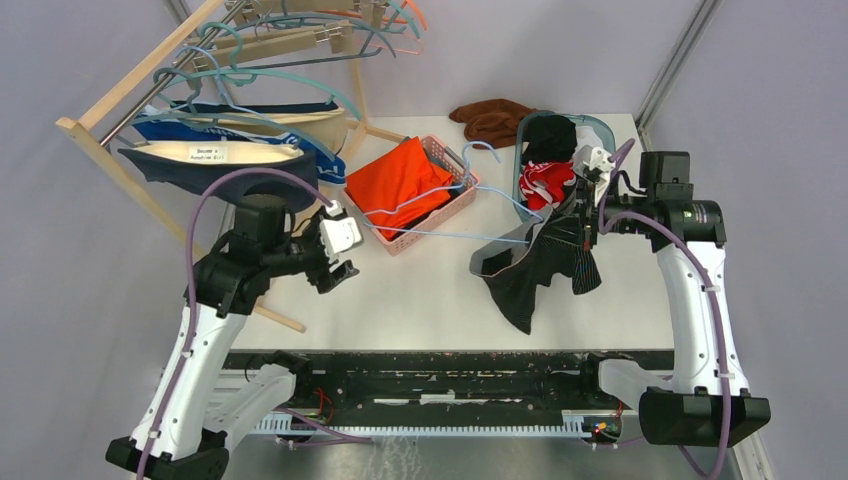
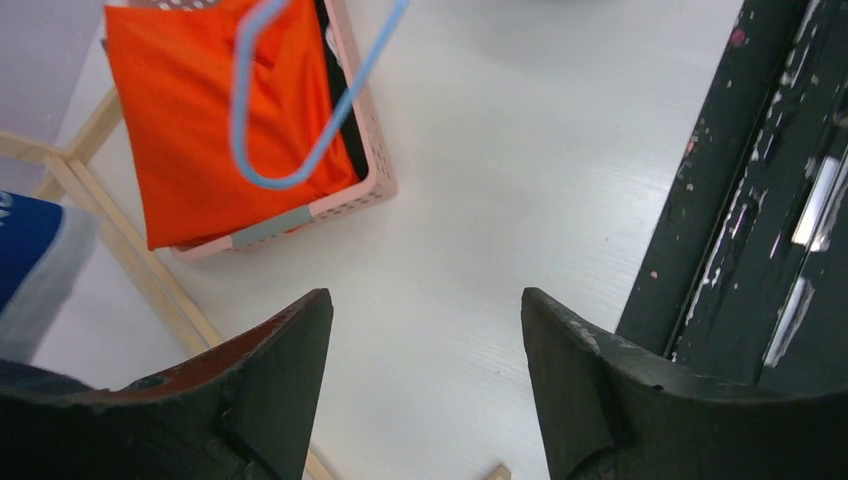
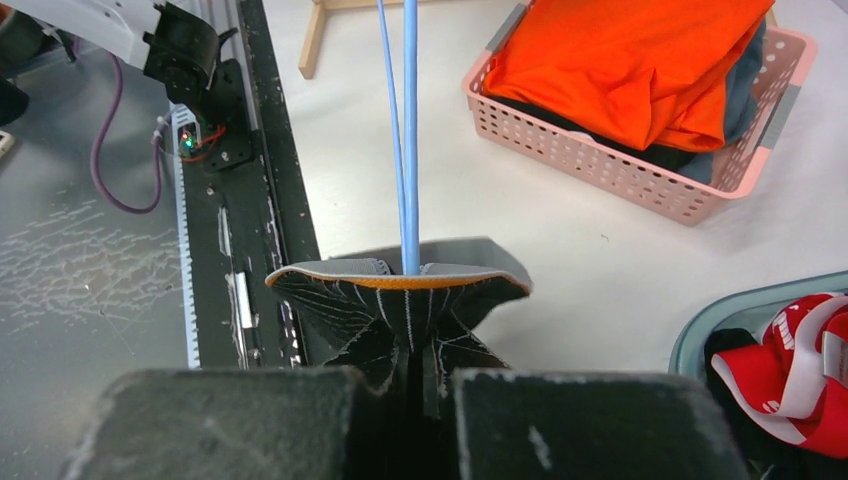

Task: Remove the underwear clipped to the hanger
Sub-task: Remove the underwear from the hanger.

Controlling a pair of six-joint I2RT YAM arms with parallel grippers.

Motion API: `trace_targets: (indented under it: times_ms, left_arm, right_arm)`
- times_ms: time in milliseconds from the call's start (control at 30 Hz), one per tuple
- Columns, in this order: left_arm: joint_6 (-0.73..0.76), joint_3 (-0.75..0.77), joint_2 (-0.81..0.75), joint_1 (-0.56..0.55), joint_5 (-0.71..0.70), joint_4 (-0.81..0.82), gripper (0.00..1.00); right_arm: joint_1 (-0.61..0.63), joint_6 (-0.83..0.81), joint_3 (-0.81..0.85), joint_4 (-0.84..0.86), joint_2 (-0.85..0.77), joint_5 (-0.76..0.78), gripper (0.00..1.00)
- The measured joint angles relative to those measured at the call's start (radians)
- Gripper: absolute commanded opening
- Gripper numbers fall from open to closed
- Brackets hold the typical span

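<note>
Pinching dark underwear [image 3: 400,300] in right hand [image 3: 430,380], nothing in spread left hand [image 2: 425,305].
Risk of dragging the hanger [image 3: 410,130] along, snagging the basket [image 2: 375,175] ahead of left hand.

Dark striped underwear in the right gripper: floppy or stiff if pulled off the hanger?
Probably floppy: the dark striped underwear sags in folds below the right gripper and bunches where pinched. Likely light, thin fabric. It may drag the blue hanger along, since its wire runs into the waistband.
</note>
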Motion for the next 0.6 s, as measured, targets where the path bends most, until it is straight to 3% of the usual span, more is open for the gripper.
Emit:
trace_targets:
  times_ms: [200,367,600]
  left_arm:
    - [-0.086,0.126,0.057,0.000,0.045,0.012,0.93]
    - [-0.119,0.214,0.165,-0.001,0.099,0.017,0.93]
    - [-0.125,0.279,0.294,-0.020,0.189,0.032,0.85]
  right_arm:
    - [0.093,-0.002,-0.003,0.024,0.005,0.099,0.01]
    - [0.203,-0.003,0.001,0.043,0.045,0.158,0.01]
    - [0.301,-0.023,0.079,0.026,0.142,0.195,0.01]
